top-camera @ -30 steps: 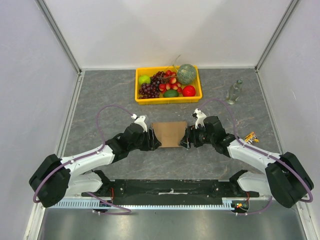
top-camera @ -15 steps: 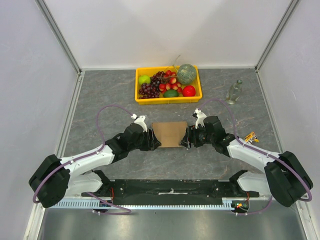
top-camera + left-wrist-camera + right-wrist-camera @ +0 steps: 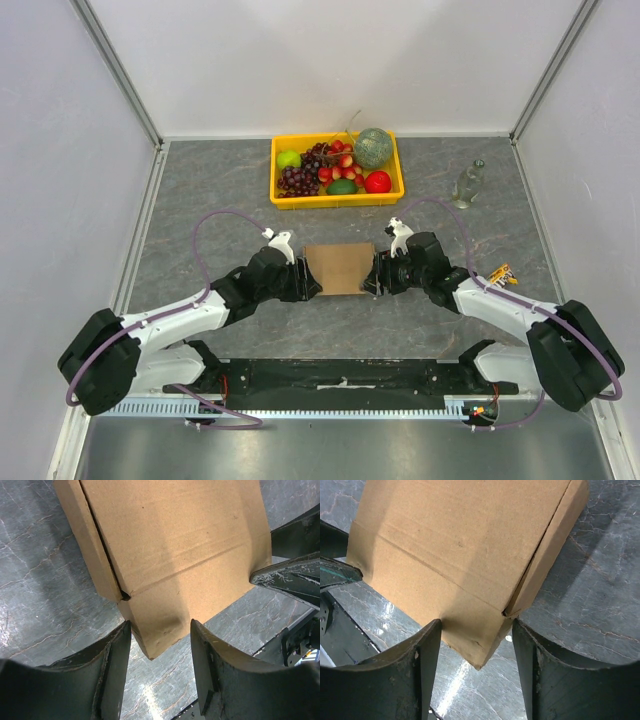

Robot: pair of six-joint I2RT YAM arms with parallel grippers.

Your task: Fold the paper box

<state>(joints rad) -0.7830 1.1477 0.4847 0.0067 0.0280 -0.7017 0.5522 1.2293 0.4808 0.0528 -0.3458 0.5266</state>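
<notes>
The paper box (image 3: 338, 266) is a shallow brown cardboard box lying folded on the grey table between my two arms. My left gripper (image 3: 309, 282) is at its near-left corner. In the left wrist view that corner (image 3: 155, 630) sits between the fingers, which stand apart, so my left gripper (image 3: 160, 626) is still part open around it. My right gripper (image 3: 372, 280) straddles the near-right corner. In the right wrist view the box (image 3: 460, 545) pokes between the fingers, and my right gripper (image 3: 476, 622) stands open close around the corner.
A yellow crate (image 3: 336, 200) of fruit stands behind the box. A small clear bottle (image 3: 467, 184) stands at the back right. Walls close in the table on the left, right and back.
The right gripper's jaws have narrowed around the box's near-right corner. The left gripper and the box have barely moved.
</notes>
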